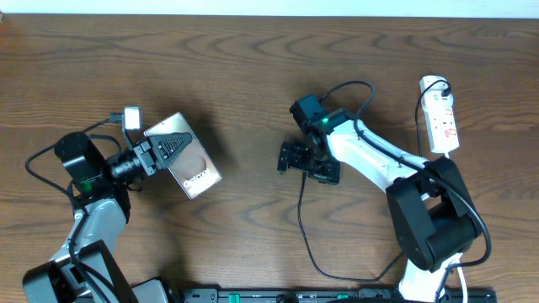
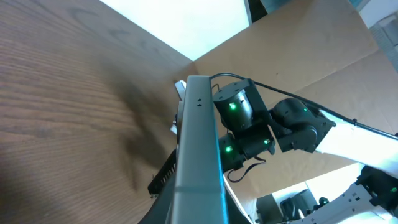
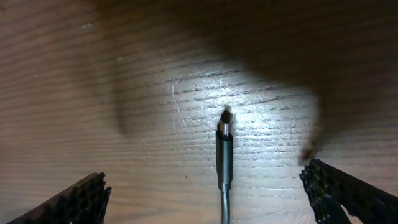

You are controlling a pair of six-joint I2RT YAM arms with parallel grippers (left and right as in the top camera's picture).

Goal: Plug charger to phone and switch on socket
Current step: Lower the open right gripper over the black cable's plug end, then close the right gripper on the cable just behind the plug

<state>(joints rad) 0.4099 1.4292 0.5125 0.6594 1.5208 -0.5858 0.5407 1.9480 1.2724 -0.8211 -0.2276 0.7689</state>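
Note:
The phone (image 1: 189, 164), a brown slab with white lettering, is tilted up off the table at the left, with my left gripper (image 1: 160, 151) shut on it. The left wrist view shows its grey edge (image 2: 199, 149) running up between the jaws, beside a ribbed finger (image 2: 165, 177). My right gripper (image 1: 309, 166) hovers mid-table, open wide. Between its fingers (image 3: 81, 199), flat on the wood and touched by neither, lies the charger's plug tip (image 3: 224, 146). The thin charger cable (image 1: 301, 219) trails toward the front edge. The white socket (image 1: 440, 118) lies at the far right.
A small white block (image 1: 130, 118) sits behind the left gripper. The right arm's base (image 1: 434, 223) stands at the front right and the left arm's base (image 1: 80, 269) at the front left. A black rail (image 1: 320, 295) runs along the front edge.

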